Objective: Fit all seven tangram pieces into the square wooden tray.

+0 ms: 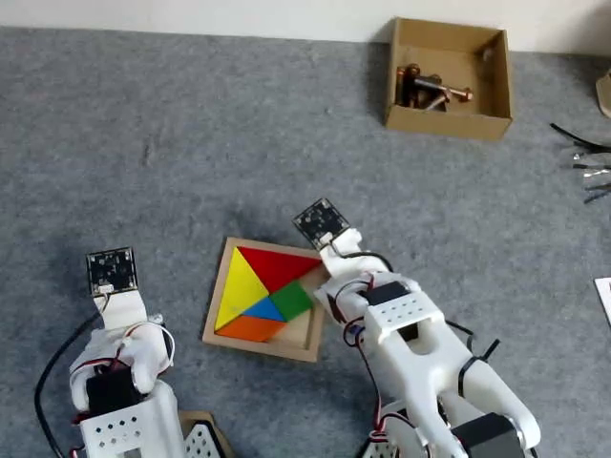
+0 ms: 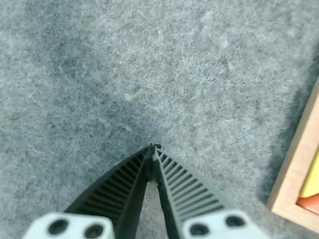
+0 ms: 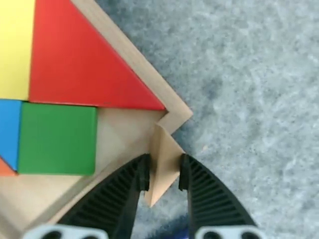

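Grips a tan triangle [image 3: 162, 144] in the right gripper [image 3: 164, 164], on edge at the tray [image 3: 130, 55] corner. Points along the jaws, long axis likewise, just beside the bare slot [image 3: 124, 142] next to the green square [image 3: 57, 137]. Rests the closed, empty left gripper [image 2: 152, 148] on the worktop [image 2: 99, 59].

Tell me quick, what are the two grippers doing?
Left gripper: shut, empty.
Right gripper: shut on a wood-coloured triangle at the tray corner.
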{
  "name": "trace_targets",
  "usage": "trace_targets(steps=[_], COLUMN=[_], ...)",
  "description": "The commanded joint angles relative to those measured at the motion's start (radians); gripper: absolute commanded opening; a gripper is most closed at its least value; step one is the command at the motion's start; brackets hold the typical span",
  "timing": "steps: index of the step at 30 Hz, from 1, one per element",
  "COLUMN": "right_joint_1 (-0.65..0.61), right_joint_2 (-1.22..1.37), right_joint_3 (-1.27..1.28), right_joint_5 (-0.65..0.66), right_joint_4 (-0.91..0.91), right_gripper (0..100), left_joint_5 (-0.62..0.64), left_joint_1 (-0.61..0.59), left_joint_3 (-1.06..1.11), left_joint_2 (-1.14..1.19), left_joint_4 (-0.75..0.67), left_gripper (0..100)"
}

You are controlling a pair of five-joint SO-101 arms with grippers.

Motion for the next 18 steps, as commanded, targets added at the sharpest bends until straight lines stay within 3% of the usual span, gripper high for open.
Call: trace_targets(steps=[1, 18], right_joint_1=[0.005, 0.005], right_joint_2=[0.002, 0.004], right_joint_3=[-0.028, -0.028], right_joint_5=[0.014, 0.077], right_joint_4=[-0.018, -0.019], right_gripper=[15.1, 15.7], left_joint_5=[0.011, 0.011], left_joint_1=[-0.013, -0.013], left_joint_3=[0.019, 0.019], left_joint_2=[-0.005, -0.005], left_joint_4=[0.003, 0.003], left_gripper=[1, 1])
